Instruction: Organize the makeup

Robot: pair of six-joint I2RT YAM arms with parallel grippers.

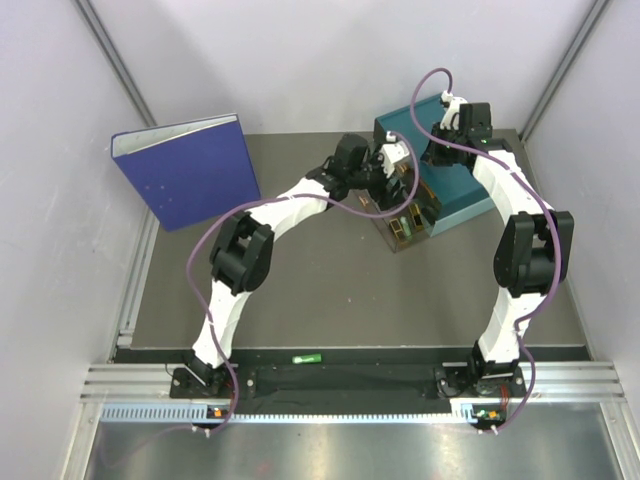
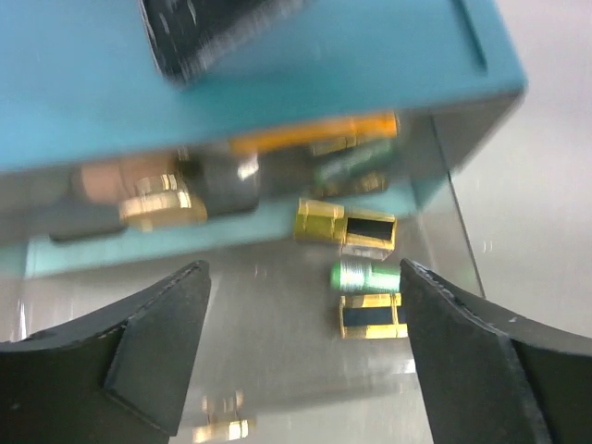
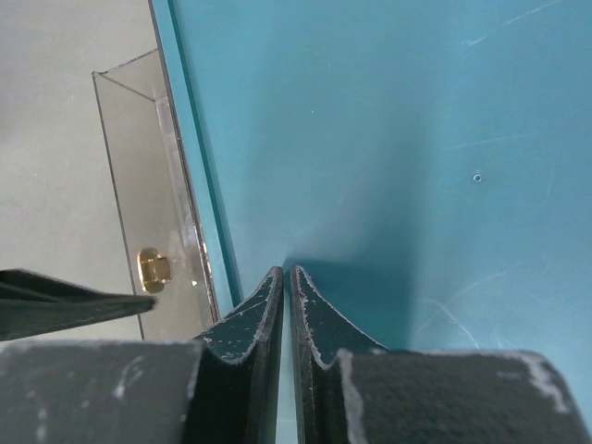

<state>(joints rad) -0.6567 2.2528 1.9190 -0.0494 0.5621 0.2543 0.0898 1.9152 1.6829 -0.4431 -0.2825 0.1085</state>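
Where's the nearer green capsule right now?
Left wrist view, right of centre: green capsule lies in the clear drawer, between one gold-and-black case and another.

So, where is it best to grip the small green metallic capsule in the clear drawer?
Probably its two ends, from above: the green capsule lies flat, and gold-and-black cases lie close along both long sides, leaving little room there.
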